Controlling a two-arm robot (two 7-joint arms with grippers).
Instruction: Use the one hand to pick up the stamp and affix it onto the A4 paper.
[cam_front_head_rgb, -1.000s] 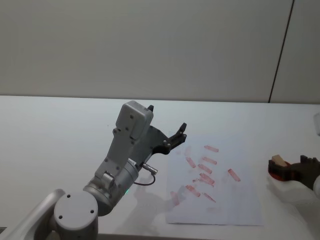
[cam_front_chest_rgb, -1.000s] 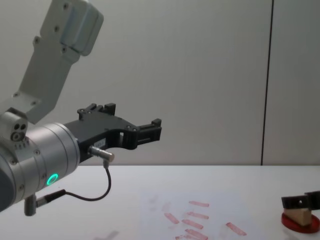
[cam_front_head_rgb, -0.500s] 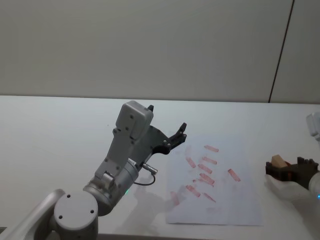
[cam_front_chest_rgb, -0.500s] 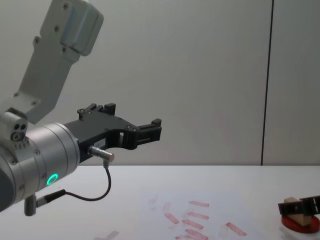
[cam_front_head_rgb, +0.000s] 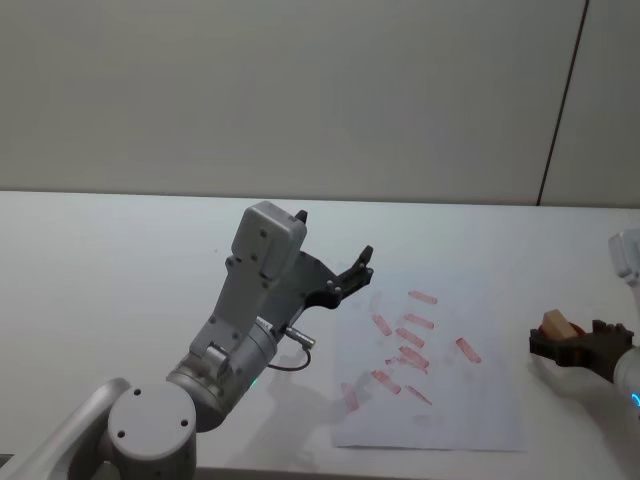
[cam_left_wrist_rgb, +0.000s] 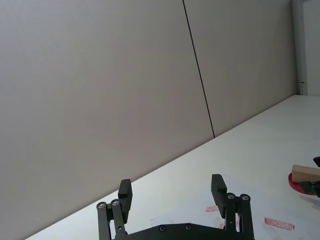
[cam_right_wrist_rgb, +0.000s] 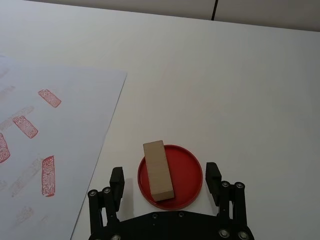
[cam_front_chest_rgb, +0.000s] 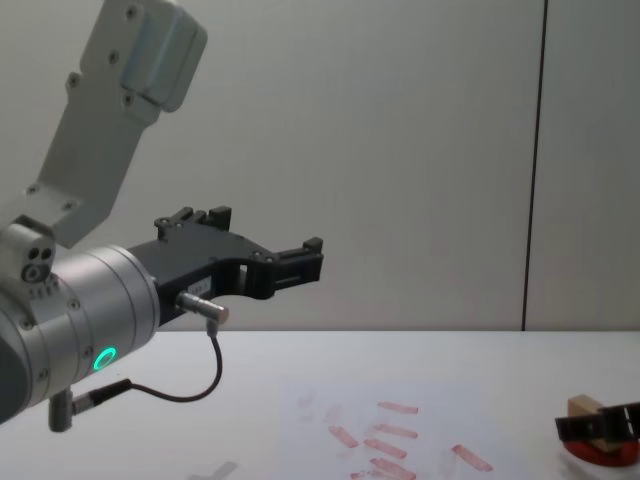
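Bring in & close wide-open, empty right gripper (cam_right_wrist_rgb: 165, 176) on stamp (cam_right_wrist_rgb: 158, 170) lying centred btwn its fingers (cam_right_wrist_rgb: 117, 178) atop ink pad (cam_right_wrist_rgb: 188, 175), long axis approx. along reach dir., A4 paper (cam_right_wrist_rgb: 75, 110) to its left; left gripper (cam_left_wrist_rgb: 171, 185) open, parked farther off.

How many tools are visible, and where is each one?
2. The left tool is open, raised in the air by the left side of the paper. The right tool is open at the ink pad, one finger on each side of the stamp, not touching it.
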